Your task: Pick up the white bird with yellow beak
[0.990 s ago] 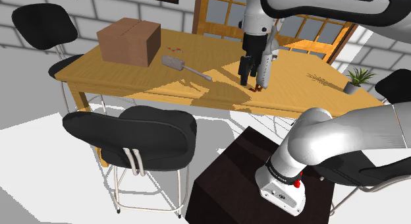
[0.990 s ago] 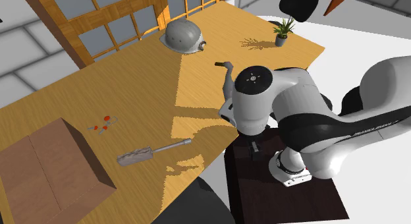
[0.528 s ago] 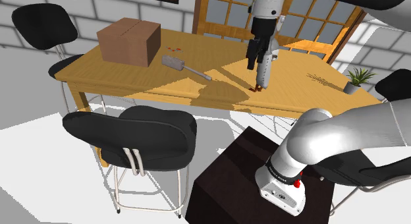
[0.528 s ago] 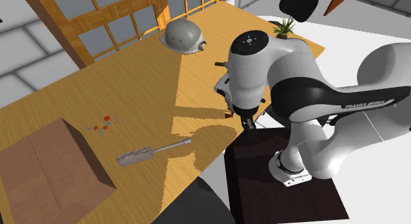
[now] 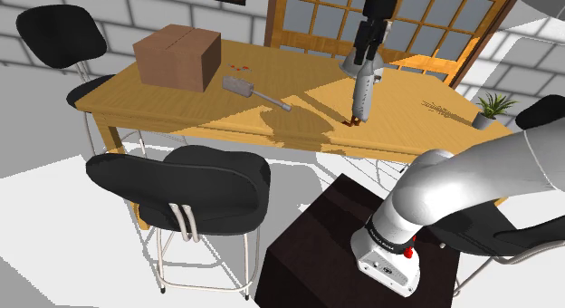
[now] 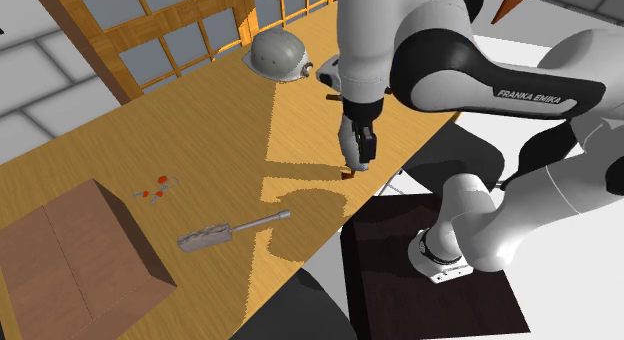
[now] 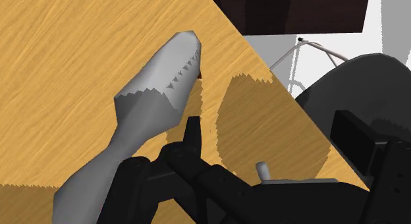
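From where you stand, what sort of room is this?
Probably a home dining room: a long wooden table, black cushioned chairs on thin metal legs, and a wood-framed glass-paned door behind.

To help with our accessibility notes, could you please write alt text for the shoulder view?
A grey bird stands on a wooden table, the arm poised above it. A cardboard box and a grey tool lie toward the view's left; black chairs stand around.

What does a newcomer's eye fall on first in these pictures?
The big white arm, leaning over the wooden table with its black hand just above a tall grey-white bird standing near the table's edge. Then the brown box at the table's end on the shoulder view's left, and the black chair in front.
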Controlling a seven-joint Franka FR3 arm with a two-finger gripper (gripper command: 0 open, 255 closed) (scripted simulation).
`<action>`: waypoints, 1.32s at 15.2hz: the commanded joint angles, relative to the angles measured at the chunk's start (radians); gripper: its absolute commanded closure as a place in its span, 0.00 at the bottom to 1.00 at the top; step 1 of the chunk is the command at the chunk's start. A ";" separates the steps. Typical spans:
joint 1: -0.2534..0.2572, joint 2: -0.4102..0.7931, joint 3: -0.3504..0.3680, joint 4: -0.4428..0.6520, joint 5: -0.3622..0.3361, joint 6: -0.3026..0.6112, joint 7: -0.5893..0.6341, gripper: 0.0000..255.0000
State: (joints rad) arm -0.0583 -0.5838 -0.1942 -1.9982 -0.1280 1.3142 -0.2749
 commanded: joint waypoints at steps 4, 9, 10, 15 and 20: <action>-0.017 0.104 -0.084 0.202 -0.013 -0.064 -0.088 0.00; -0.033 0.236 -0.183 0.433 0.001 -0.133 -0.192 0.00; -0.033 0.238 -0.184 0.434 0.001 -0.134 -0.192 0.00; -0.037 0.193 -0.178 0.320 -0.009 -0.063 -0.179 0.00; -0.039 0.172 -0.176 0.264 -0.014 -0.027 -0.173 1.00</action>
State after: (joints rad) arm -0.0976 -0.4116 -0.3697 -1.7309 -0.1423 1.2839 -0.4484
